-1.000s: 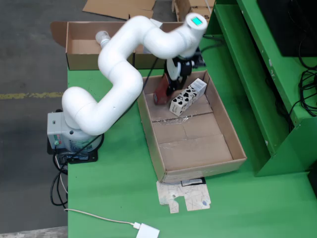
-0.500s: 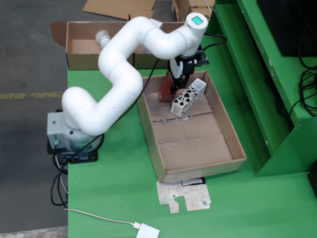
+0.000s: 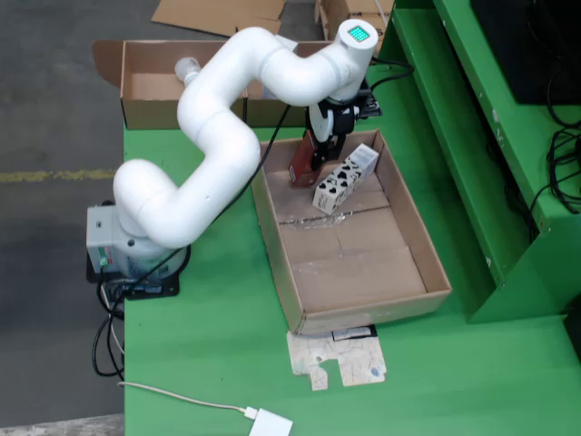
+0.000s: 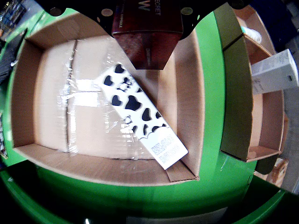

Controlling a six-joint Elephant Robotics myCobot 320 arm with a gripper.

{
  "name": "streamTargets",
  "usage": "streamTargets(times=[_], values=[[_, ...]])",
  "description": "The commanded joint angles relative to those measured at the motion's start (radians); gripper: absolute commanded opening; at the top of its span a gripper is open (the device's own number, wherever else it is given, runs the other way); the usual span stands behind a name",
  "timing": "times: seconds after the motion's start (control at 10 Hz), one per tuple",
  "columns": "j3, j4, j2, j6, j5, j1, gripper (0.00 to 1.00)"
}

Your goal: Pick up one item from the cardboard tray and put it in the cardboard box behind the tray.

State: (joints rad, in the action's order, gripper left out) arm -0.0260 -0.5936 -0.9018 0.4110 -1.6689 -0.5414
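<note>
1. The gripper (image 3: 318,150) is clamped on a dark red box (image 3: 301,168), which hangs below it, clear of the tray floor, in the overhead view. In the wrist view the red box (image 4: 148,32) fills the top centre, with white lettering on its face.
2. The red box hangs above the far left part of the tray (image 3: 436,272), near its far wall, in the overhead view.
3. Just beside it on the right in that view lies a white carton (image 3: 343,179) with black hearts, slanted toward the tray's far right corner. In the wrist view the carton (image 4: 140,114) runs diagonally across the tray floor (image 4: 51,107), its barcode end near a corner.
4. The rest of the tray floor shows taped flaps.
5. Beyond the tray's far wall stands the cardboard box (image 3: 145,100), at the table's far edge. In the wrist view this box (image 4: 236,116) holds a white packet (image 4: 275,70).
6. The white arm (image 3: 218,127) arches from its base (image 3: 113,241) at the green table's (image 3: 209,354) left edge.
7. A flattened printed card (image 3: 338,359) lies in front of the tray; a white adapter (image 3: 270,424) rests at the near edge.
</note>
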Motion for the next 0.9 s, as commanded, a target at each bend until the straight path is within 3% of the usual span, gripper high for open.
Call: streamTargets(times=[0.0, 0.8], values=[[0.026, -0.028, 0.205, 0.052, 0.064, -0.094, 0.0], [0.026, 0.075, 0.308, 0.111, 0.164, -0.226, 0.0]])
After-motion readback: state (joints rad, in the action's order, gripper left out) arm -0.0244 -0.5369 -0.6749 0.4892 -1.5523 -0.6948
